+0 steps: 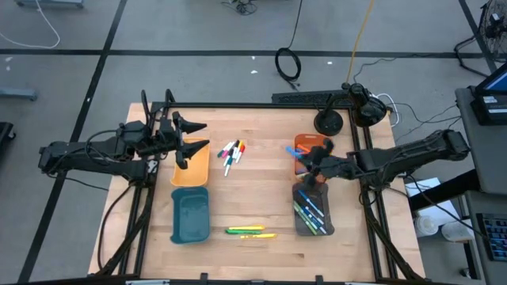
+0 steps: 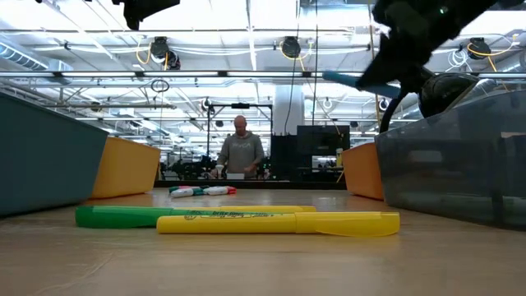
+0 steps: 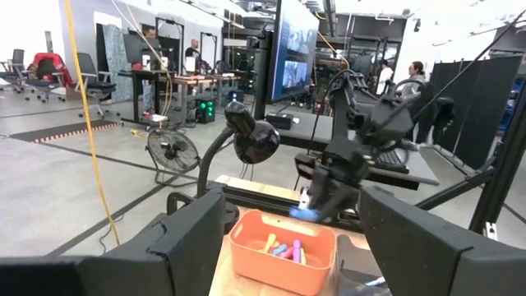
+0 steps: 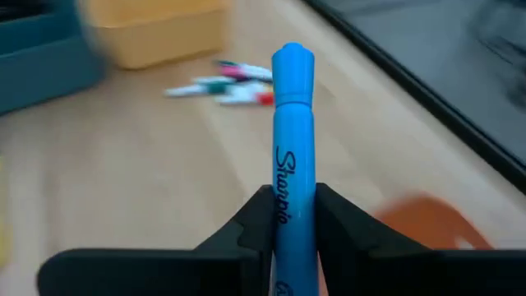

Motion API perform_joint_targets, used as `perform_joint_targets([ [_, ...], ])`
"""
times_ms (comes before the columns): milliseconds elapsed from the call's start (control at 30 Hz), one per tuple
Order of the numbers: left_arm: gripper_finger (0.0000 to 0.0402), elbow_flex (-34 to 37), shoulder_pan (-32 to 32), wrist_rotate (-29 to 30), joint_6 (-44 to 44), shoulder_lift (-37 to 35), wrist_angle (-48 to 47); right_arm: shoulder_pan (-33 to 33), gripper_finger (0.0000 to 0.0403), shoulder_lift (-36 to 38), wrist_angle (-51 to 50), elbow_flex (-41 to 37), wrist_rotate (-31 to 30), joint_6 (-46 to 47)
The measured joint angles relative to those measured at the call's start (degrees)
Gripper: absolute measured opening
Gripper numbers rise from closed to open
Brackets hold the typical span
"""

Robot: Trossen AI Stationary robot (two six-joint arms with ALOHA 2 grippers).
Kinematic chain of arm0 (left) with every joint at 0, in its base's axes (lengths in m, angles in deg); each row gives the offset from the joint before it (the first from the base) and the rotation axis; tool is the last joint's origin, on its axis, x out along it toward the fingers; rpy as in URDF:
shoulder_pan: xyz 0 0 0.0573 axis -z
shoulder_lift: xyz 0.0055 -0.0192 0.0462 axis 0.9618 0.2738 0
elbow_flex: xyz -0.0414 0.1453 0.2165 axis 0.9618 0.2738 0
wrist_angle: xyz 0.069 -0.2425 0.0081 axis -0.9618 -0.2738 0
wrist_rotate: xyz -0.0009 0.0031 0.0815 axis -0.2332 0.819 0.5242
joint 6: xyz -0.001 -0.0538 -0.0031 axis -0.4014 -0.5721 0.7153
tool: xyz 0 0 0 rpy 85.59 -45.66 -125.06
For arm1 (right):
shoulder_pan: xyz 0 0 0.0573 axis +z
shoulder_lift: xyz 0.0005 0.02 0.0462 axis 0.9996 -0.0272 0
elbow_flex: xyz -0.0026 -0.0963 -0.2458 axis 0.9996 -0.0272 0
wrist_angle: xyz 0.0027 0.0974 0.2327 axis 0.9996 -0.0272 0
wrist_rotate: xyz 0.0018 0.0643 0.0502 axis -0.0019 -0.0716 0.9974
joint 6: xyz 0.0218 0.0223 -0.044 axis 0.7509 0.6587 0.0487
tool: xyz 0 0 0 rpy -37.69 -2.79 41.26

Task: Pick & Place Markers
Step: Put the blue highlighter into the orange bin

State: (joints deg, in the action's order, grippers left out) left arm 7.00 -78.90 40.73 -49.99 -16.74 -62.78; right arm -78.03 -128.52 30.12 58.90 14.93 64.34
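Observation:
My right gripper [image 1: 310, 160] hovers over the orange tray [image 1: 305, 141] at the table's right, shut on a blue highlighter [image 4: 293, 123]. That tray holds a few markers [image 3: 283, 247]. A bunch of thin white markers [image 1: 231, 154] lies on the wood at mid-table. A green highlighter [image 2: 123, 215] and a yellow one [image 2: 279, 222] lie flat side by side near the front edge. My left gripper [image 1: 198, 138] waits open above the yellow tray [image 1: 190, 168] at the left, touching nothing. My right gripper pinches the blue highlighter's barrel [image 4: 293, 215] between its two fingers. The highlighter lies along the fingers, and its free end [image 4: 292, 57] sticks out well past the fingertips. The fingers come from the table's right, slanting downward. The highlighter is lifted clear above the orange tray.
A grey tray [image 1: 313, 212] with several markers stands near the front right, next to the orange one. A teal tray [image 1: 190, 215] stands in front of the yellow one. A black lamp-like stand [image 1: 329, 120] is at the far right edge. Bare wood lies between the trays.

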Motion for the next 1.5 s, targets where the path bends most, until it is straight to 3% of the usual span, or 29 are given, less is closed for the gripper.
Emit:
perform_joint_targets([
  [233, 0.0282, 0.0, 0.0, 0.0, 0.0, 0.0, 0.0, -4.4, 0.0059, 2.4, -19.0, -0.3, -1.1, 13.4],
  [367, 0.0282, 0.0, 0.0, 0.0, 0.0, 0.0, 0.0, -7.2, 0.0059, 1.3, -23.1, -0.3, -0.9, 16.0],
  [733, 0.0282, 0.0, 0.0, 0.0, 0.0, 0.0, 0.0, -11.4, 0.0059, 0.5, -20.0, -2.4, 2.4, 13.0],
  [1500, 0.0282, 0.0, 0.0, 0.0, 0.0, 0.0, 0.0, -11.6, 0.0082, 0.5, -18.4, -2.4, 2.4, 11.5],
])
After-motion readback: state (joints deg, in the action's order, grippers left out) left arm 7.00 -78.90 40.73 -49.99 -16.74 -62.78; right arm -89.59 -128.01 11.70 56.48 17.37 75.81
